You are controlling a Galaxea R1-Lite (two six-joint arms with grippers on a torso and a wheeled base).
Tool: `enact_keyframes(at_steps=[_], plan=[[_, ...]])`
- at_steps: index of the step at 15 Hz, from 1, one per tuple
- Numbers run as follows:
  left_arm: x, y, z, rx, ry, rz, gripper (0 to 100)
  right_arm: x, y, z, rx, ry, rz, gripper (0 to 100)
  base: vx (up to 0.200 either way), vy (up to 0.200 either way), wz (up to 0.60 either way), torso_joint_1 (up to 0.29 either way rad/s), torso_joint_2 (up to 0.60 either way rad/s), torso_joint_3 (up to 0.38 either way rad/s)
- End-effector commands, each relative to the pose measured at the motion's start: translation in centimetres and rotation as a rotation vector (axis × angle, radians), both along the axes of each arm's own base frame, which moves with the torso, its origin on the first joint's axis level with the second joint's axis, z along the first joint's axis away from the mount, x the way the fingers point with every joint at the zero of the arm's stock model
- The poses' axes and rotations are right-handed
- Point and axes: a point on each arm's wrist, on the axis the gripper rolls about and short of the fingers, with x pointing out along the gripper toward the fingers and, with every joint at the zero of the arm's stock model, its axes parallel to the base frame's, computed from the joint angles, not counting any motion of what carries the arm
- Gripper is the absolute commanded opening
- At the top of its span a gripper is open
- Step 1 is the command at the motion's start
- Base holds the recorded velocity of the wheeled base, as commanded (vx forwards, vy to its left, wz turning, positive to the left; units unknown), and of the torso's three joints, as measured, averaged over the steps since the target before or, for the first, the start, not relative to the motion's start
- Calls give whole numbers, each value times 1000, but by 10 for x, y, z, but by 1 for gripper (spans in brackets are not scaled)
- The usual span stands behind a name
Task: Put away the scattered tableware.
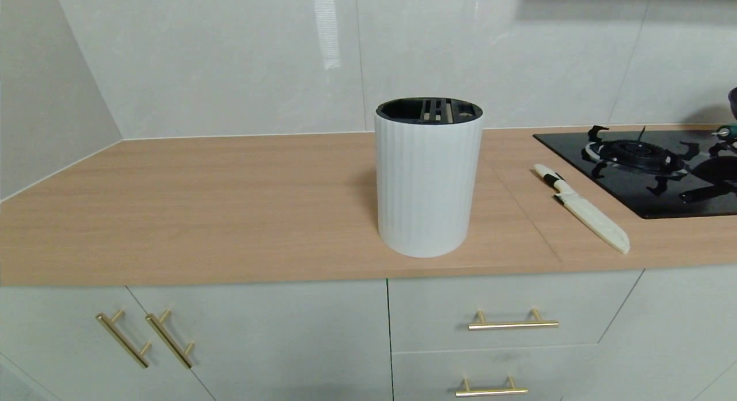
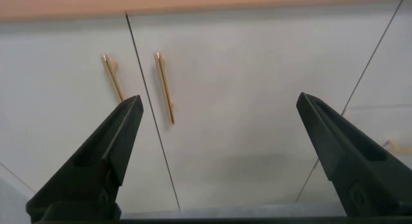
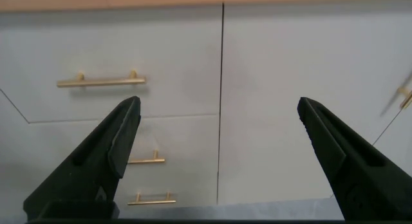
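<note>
Knife (image 1: pixel 581 215) | flat on counter (image 1: pixel 230 205), above both claws, nearer my right one, between holder (image 1: pixel 428 179) and hob (image 1: pixel 645 165) | I judge it light, stiff, slick, lying low: take the handle (image 1: pixel 550 176) | left claw (image 2: pixel 219 98) and right claw (image 3: pixel 219 100) spread wide, empty, facing doors (image 2: pixel 251 147) | counter lip overhead, open room round knife

bright even light, glare streak on the wall tile (image 1: pixel 328 32), soft shadow beside the holder (image 1: pixel 427 182)
</note>
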Motion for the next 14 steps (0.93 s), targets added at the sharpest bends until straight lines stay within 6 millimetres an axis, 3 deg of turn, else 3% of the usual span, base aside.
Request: enact_keyframes(at_steps=[1,14], plan=[[0,0,0,0,-1,0,100,0,0,0,1,1,0,100,0,0,0,173,-481,-315],[0,0,0,0,-1,0,100,0,0,0,0,1,0,100,0,0,0,207,-513,-307]])
